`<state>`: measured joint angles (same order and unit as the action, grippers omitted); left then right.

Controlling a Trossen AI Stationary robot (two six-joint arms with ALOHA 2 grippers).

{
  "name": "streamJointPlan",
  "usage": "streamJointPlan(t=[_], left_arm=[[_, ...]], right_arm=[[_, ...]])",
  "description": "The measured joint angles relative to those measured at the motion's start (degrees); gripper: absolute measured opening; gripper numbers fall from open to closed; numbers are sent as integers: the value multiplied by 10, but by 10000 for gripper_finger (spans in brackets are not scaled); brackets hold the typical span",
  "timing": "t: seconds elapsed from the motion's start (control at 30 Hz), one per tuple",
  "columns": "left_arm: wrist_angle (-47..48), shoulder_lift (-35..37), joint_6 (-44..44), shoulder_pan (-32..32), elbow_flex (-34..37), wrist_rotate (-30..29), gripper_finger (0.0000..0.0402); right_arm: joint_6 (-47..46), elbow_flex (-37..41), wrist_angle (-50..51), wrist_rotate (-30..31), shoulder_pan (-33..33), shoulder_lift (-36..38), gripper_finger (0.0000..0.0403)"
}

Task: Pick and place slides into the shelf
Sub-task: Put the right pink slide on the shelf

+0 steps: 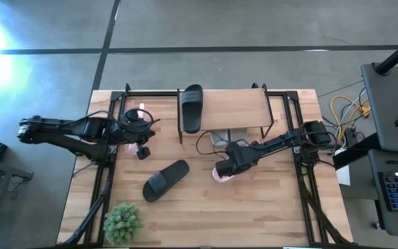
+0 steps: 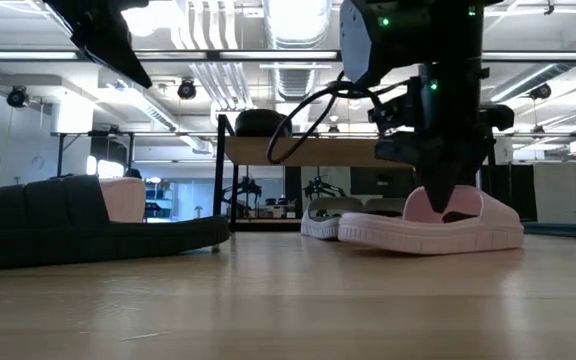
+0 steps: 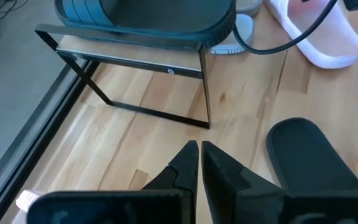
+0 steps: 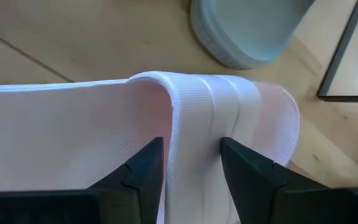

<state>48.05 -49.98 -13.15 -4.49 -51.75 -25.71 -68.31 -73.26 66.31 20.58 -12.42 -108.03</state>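
The shelf (image 1: 233, 109) stands at the table's far side, with one black slide (image 1: 192, 107) lying on its top plank. A grey slide (image 2: 323, 215) rests on the table under it. A second black slide (image 1: 166, 180) lies sole-down at mid-table. In front of the shelf a pink slide (image 2: 438, 225) sits flat on the table. My right gripper (image 4: 191, 155) points steeply down over it, open, one finger on each side of the strap's edge (image 4: 174, 124). Another pink slide (image 2: 123, 200) lies at the left, below my left arm. My left gripper (image 3: 199, 149) hangs shut above bare table. My right gripper straddles the pink slide's strap from above. One finger (image 4: 143, 168) stands on the inner, footbed side and the other (image 4: 247, 171) over the strap's ribbed outer face. I cannot tell whether either finger touches the strap. The slide's sole lies flat on the table.
A potted plant (image 1: 123, 223) stands at the near left corner. Black frame rails (image 1: 106, 173) run along both table sides. A dark cable (image 1: 206, 142) loops from my right arm in front of the shelf. Bare table lies at the near right.
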Motion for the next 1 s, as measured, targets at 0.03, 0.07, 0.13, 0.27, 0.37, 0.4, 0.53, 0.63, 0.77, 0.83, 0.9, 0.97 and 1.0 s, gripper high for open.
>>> streamJointPlan(t=[0.03, 0.07, 0.13, 0.27, 0.37, 0.4, 0.53, 0.63, 0.77, 0.83, 0.9, 0.97, 1.0], left_arm=[[-1, -3, 0, 0, 0, 0, 6], [-1, -4, 0, 0, 0, 0, 6], [0, -8, 1, 0, 0, 0, 6], [0, -13, 5, 0, 0, 0, 6], [0, -14, 5, 0, 0, 0, 6], [0, -13, 5, 0, 0, 0, 6], [0, -10, 5, 0, 0, 1, 6], [0, -8, 4, 0, 0, 3, 6], [0, -7, 4, 0, 0, 5, 6], [0, -6, 4, 0, 1, 5, 6], [0, -5, 3, 0, 3, 5, 6], [0, -4, 2, 0, 5, 5, 6], [1, -4, 2, 0, 6, 5, 6]], right_arm=[[0, 2, -3, 0, 0, 0, 151], [0, 4, -7, 0, 0, 0, 151], [0, 8, -8, 2, 0, 0, 151], [-5, 15, -1, 15, 0, 1, 151], [-10, 16, 10, 29, -1, 1, 150], [-11, 16, 14, 34, -2, 1, 147], [-15, 15, 48, 60, -8, 1, 114], [-26, 19, 71, 65, -12, 1, 75], [-25, 24, 75, 64, -24, 0, 19], [-23, 20, 76, 58, -36, 0, 14], [-23, 7, 75, 54, -54, 0, 13], [-19, -12, 74, 54, -79, 5, 13], [-12, -26, 74, 54, -93, 8, 12]])
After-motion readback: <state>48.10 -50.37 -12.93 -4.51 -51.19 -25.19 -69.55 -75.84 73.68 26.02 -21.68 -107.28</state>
